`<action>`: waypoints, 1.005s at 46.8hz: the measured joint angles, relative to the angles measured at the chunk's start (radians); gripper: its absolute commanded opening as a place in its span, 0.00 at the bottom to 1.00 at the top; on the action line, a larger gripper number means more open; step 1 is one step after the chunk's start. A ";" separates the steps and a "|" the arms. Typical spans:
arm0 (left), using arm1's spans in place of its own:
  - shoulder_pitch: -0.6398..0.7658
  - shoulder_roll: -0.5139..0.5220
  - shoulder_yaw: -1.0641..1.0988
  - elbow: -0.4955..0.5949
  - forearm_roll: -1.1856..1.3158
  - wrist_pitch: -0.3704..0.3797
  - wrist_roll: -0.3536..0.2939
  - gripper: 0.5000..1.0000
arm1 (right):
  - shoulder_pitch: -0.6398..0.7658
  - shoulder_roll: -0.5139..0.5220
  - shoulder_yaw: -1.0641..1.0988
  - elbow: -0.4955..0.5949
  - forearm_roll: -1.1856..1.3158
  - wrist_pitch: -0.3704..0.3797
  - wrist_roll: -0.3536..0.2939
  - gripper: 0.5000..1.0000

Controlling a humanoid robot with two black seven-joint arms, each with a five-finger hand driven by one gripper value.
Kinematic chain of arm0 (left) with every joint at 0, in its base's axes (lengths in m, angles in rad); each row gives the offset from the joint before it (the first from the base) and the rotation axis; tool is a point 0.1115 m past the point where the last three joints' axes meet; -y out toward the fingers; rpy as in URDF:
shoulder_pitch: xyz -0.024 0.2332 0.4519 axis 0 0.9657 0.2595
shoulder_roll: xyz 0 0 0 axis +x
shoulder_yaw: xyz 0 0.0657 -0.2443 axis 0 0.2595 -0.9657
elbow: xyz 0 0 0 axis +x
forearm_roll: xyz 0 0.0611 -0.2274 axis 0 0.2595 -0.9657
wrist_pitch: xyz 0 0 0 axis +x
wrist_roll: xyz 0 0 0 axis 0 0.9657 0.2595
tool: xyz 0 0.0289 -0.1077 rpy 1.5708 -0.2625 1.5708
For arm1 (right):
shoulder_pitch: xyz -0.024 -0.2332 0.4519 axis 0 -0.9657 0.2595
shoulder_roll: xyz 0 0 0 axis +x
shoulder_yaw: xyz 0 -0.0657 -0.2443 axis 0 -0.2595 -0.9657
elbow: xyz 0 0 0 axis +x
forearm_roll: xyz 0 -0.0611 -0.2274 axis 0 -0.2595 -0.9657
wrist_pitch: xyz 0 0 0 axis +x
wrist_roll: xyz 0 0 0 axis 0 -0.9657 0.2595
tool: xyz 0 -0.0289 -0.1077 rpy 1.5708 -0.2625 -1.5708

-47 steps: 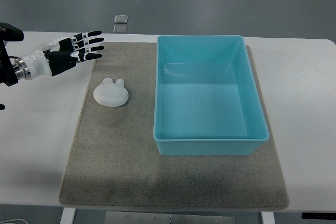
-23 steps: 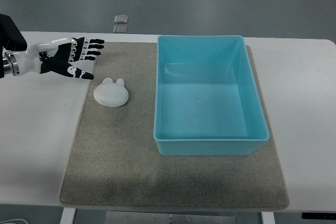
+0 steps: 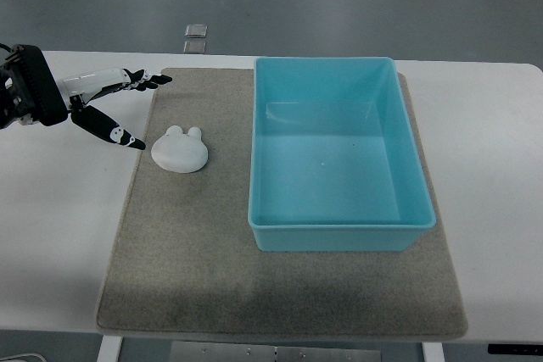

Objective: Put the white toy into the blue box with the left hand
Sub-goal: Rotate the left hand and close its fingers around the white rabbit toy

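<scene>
While half a second ago flat and palm-down, left hand [image 3: 100, 106] now rolled on edge just left of white toy [image 3: 180, 150], thumb dropped, fingers splayed, holding nothing. Toy unmoved: smooth, rounded, two-eared, resting on coarse grey mat [image 3: 187, 252], left of glossy rectangular blue box [image 3: 339, 231].

We have a single top view, looking steeply down from the robot's side, far enough back to frame the whole mat [image 3: 280, 286] but not the whole table [image 3: 59, 235].
</scene>
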 measured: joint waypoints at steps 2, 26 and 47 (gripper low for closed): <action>0.008 0.000 0.001 -0.010 0.044 0.012 -0.008 0.96 | 0.000 0.000 0.000 0.000 0.000 0.000 0.000 0.87; 0.051 -0.089 0.017 -0.028 0.276 0.106 -0.032 0.94 | 0.000 0.000 0.000 0.000 0.000 0.000 0.000 0.87; 0.031 -0.132 0.036 0.010 0.326 0.106 -0.029 0.17 | 0.000 0.000 0.000 0.000 0.000 0.000 0.000 0.87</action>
